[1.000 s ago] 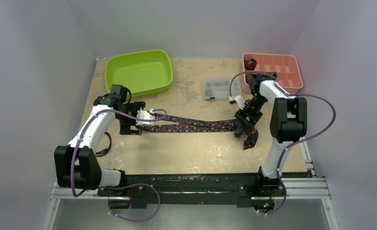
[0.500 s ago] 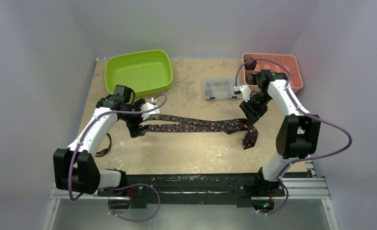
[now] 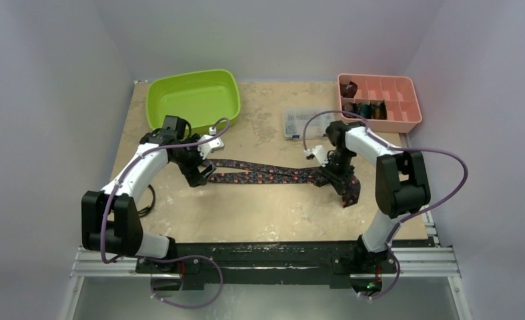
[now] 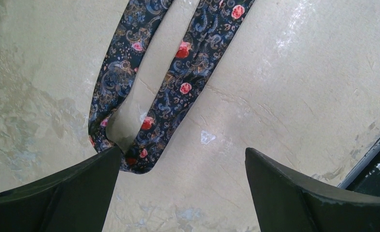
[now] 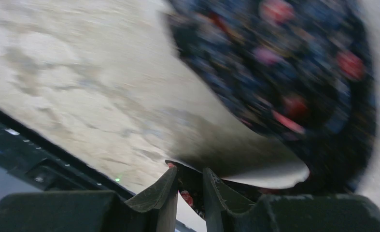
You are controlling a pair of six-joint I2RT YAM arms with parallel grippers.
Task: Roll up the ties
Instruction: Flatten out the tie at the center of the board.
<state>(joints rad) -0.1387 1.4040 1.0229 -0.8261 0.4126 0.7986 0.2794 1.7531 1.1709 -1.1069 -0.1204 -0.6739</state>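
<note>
A black tie with red-pink floral dots lies doubled across the middle of the table, its folded bend at the left and its wide end at the right. My left gripper hovers open over the bend; the fabric lies just beside the left finger and nothing sits between the jaws. My right gripper is down at the wide end, fingers nearly together with tie fabric pinched between them. Small rolled ties sit in the pink tray.
A lime green bin stands at the back left. A clear plastic box of small parts lies at the back centre. The pink compartment tray is at the back right. Purple cables loop from both arms.
The right gripper swung toward the pink tray, came back down onto the tie's wide end and closed on it. The left gripper shifted slightly over the bend, staying open.
</note>
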